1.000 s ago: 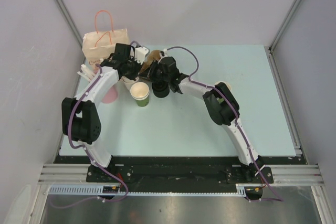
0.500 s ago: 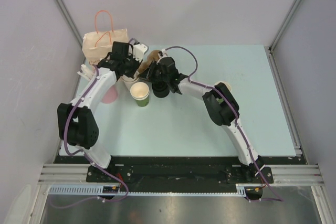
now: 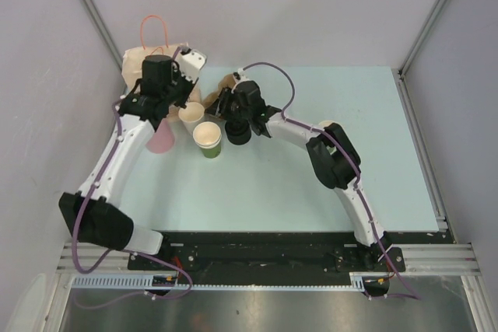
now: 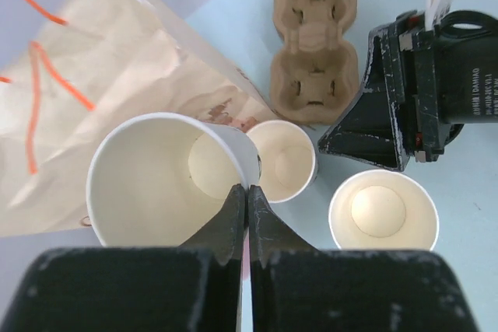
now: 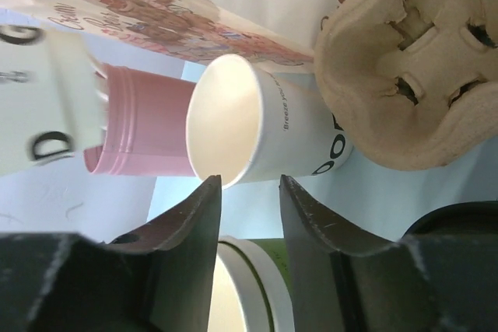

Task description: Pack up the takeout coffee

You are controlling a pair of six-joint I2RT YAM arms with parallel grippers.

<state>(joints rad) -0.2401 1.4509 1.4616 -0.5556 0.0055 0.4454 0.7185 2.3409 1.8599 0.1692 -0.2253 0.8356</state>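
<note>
One lidless white cup is pinched by its rim in the left gripper, seemingly to clear it aside; the right gripper stands spread and empty

The bag at upper left is matt, creased kraft paper with thin orange cord handles. The cup carrier is rough, fibrous moulded pulp. The large cup is smooth white paper, faintly glossy inside. The black fingers look like matt plastic, scuffed at the edges. The pink cup is ribbed, satin plastic. The worktop is smooth, matt and pale blue.
</note>
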